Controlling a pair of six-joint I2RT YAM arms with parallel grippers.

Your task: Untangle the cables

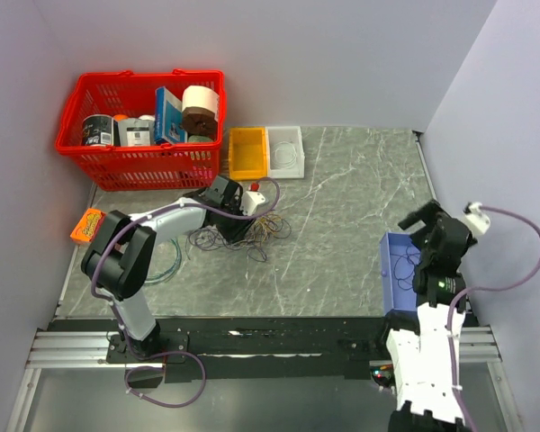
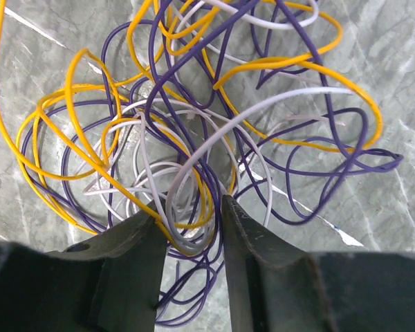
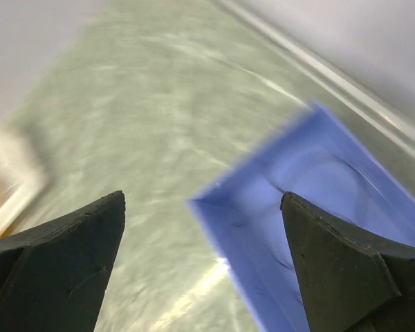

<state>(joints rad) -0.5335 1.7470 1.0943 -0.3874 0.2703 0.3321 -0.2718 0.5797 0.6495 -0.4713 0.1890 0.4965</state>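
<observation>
The cables [image 1: 243, 232] lie in a tangled heap left of the table's middle. In the left wrist view they fill the frame as dark purple [image 2: 311, 166], yellow-orange [image 2: 69, 131] and pale grey-white [image 2: 214, 131] loops. My left gripper [image 1: 245, 219] is down on the heap. It is partly open [image 2: 190, 216], with several grey, yellow and purple loops passing between its fingertips. My right gripper [image 1: 421, 221] hovers wide open and empty [image 3: 202, 200] over the far left corner of a blue tray [image 1: 391, 270]. The right wrist view is motion-blurred.
The blue tray [image 3: 263, 277] holds a thin dark wire [image 1: 405, 265]. A teal-green hoop [image 1: 166, 263] lies under the left arm. A red basket [image 1: 99, 166] of goods, a yellow tray [image 1: 248, 153] and a white tray [image 1: 286, 148] stand at the back. An orange packet [image 1: 87, 225] sits at the left edge.
</observation>
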